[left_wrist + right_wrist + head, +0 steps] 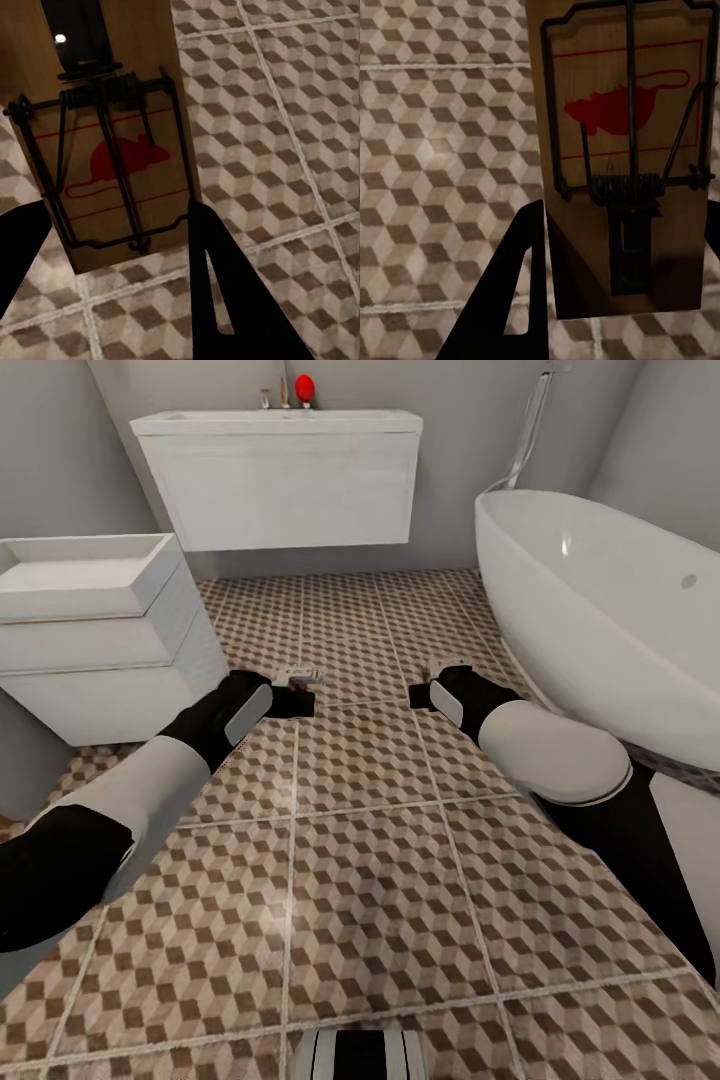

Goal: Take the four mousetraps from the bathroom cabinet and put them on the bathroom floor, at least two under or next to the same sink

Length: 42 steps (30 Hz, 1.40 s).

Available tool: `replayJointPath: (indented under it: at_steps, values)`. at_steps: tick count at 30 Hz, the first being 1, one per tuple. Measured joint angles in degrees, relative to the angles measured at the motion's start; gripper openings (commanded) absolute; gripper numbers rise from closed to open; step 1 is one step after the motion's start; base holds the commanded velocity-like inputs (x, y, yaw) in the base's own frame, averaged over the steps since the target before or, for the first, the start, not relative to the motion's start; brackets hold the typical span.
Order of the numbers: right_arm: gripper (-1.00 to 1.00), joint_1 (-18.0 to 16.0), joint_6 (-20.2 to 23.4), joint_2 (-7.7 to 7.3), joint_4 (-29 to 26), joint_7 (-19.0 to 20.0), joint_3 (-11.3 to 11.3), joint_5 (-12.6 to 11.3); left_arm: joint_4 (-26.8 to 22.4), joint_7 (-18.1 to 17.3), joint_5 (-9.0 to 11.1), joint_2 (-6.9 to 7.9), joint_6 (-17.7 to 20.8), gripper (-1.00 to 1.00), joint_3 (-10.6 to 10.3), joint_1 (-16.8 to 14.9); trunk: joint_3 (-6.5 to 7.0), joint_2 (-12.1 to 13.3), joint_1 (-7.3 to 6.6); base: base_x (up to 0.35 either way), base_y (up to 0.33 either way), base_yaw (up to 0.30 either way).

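Both arms reach forward over the bathroom floor [370,880], each pincer clamped on 1 mousetrap.

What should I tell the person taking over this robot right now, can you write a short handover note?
Left gripper: shut on a mousetrap, held above the bathroom floor.
Right gripper: shut on a second mousetrap, also above the tiles.
Position: robot faces the sink, with the bathtub on its right and a small white drawer unit on its left.
Done: two traps are in hand and carried near the sink.
Left: set both down under or right beside the sink, then bring the other two traps onto the same tiled floor.
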Motion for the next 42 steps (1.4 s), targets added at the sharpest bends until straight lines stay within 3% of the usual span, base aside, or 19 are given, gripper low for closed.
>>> replayJointPath:
  at_steps: [3, 5, 8, 11, 15, 19, 29, 42]
  values:
    - [-1.00, 0.00, -0.04, 0.00, -0.01, 0.03, 0.00, 0.00, -1.87, 0.01, 0.04, 1.10, -0.13, -1.00, 2.32, 0.00, -0.66, -0.04, 0.08, 0.000, 0.000, 0.000]
    - [-1.00, 0.00, -0.05, 0.00, -0.01, 0.06, -0.01, 0.00, -3.81, -0.01, 0.03, 1.75, -0.40, -1.00, 5.35, -0.01, -1.11, -0.07, 0.13, 0.000, 0.000, 0.000]
    - [-1.00, -0.01, -0.05, 0.00, -0.01, 0.08, -0.02, 0.00, -4.94, -0.06, -0.13, 2.04, -0.95, -1.00, 8.07, -0.01, -1.77, -0.11, 0.21, 0.000, 0.000, 0.000]
    - [-1.00, -0.01, -0.05, -0.01, -0.01, 0.08, 0.02, 0.02, -5.58, -0.06, -0.33, 2.09, -3.08, -1.00, 9.46, -0.01, -1.78, -0.11, 0.20, 0.000, 0.000, 0.000]
    - [-1.00, -0.01, -0.11, -0.01, -0.01, 0.08, 0.02, 0.01, -5.96, -0.05, -0.42, 2.12, -6.74, -1.00, 9.88, 0.01, -1.78, -0.11, 0.20, 0.000, 0.000, 0.000]
    - [-1.00, -0.01, -0.33, 0.00, -0.01, 0.12, -0.07, 0.00, -5.84, 0.04, -0.50, 2.05, -8.67, -1.00, 9.88, 0.03, -2.66, -0.16, 0.31, 0.000, 0.000, 0.000]
    - [-1.00, -0.01, -0.99, -0.01, -0.01, 0.19, -0.09, -0.02, -5.47, 3.67, -0.40, 2.02, -9.03, -1.00, 10.22, 0.02, -4.88, -0.30, 0.57, 0.000, 0.000, 0.000]
    - [-1.00, -0.01, -1.19, -0.01, -0.01, 0.37, -0.09, -0.02, -5.44, 4.49, -0.50, 1.80, -9.54, -1.00, 10.02, 0.02, -7.76, -0.47, 0.90, 0.000, 0.000, 0.000]
